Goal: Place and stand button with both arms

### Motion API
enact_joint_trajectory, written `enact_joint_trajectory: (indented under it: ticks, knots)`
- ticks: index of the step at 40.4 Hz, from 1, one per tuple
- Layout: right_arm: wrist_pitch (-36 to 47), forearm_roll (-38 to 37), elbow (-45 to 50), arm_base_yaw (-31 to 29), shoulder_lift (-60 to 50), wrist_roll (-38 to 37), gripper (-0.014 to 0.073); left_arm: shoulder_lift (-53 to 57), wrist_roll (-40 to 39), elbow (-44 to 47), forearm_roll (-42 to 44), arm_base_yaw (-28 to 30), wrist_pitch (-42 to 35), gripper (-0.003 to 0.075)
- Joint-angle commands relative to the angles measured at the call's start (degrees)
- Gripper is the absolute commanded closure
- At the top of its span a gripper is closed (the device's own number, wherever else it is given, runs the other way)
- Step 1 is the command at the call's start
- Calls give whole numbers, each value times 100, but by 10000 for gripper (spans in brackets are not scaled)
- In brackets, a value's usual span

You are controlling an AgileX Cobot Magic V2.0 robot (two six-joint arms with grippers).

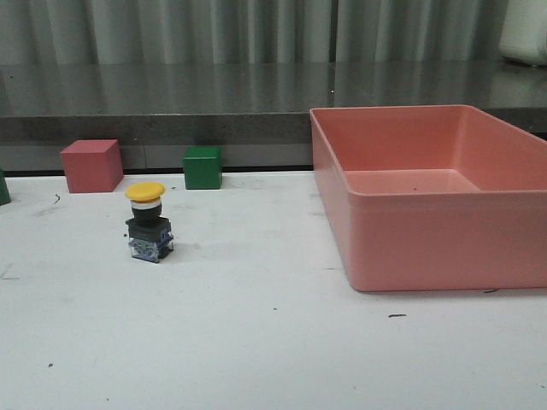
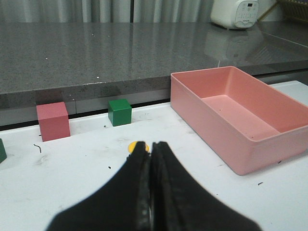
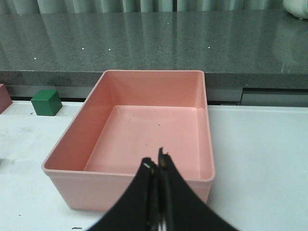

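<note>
The button (image 1: pixel 149 221) stands upright on the white table at the left, yellow mushroom cap on top, black base with bluish contacts below. In the left wrist view most of its yellow cap (image 2: pixel 131 146) and a bit of the black body show just beyond the fingertips. My left gripper (image 2: pixel 150 147) is shut and empty, on the near side of the button. My right gripper (image 3: pixel 157 161) is shut and empty, on the near side of the pink bin. Neither arm shows in the front view.
A large empty pink bin (image 1: pixel 402 201) sits at the right and also shows in the wrist views (image 2: pixel 192 103) (image 3: pixel 127 197). A pink cube (image 1: pixel 91 165) and a green cube (image 1: pixel 202 166) stand at the table's back edge. A dark stone counter (image 1: pixel 171 102) runs behind.
</note>
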State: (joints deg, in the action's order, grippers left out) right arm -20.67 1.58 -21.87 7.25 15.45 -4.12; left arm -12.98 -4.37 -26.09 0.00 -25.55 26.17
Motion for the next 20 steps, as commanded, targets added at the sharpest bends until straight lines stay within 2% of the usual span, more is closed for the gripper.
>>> enact_joint_trajectory:
  ticks: [1, 7, 13, 20]
  knots:
    - [477, -78, -155, -29, 45, 42, 655, -65, 19, -152, 46, -5, -418, 740]
    - [477, -78, -155, -29, 45, 42, 655, -75, 19, -128, 0, -5, -418, 740]
    - [477, -78, -155, -29, 45, 42, 655, 121, 19, 240, -71, 17, -879, 740]
    - [477, -78, -155, -29, 45, 42, 655, 828, 9, 1132, -152, 540, -1592, 740]
